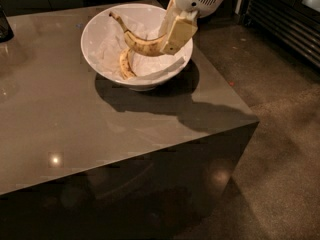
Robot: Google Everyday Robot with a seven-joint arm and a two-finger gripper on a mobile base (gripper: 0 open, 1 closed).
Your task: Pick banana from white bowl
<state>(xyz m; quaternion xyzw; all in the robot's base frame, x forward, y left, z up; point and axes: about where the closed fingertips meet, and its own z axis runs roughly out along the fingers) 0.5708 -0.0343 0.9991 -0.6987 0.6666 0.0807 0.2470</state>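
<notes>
The white bowl (102, 51) stands at the back of the grey table, lined with crumpled white paper. My gripper (174, 33) hangs over the bowl's right side and is shut on the banana (140, 41), a curved yellow one with brown speckles. I hold it by its right end, lifted above the paper, with its long dark-tipped stem pointing up and left. A shorter, paler banana (124, 65) still lies in the bottom of the bowl.
The grey table (60, 129) drops off at its front and right edges to a dark speckled floor (280, 134). A dark object (5, 26) stands at the table's far left. A slatted dark unit (285, 24) is at the back right.
</notes>
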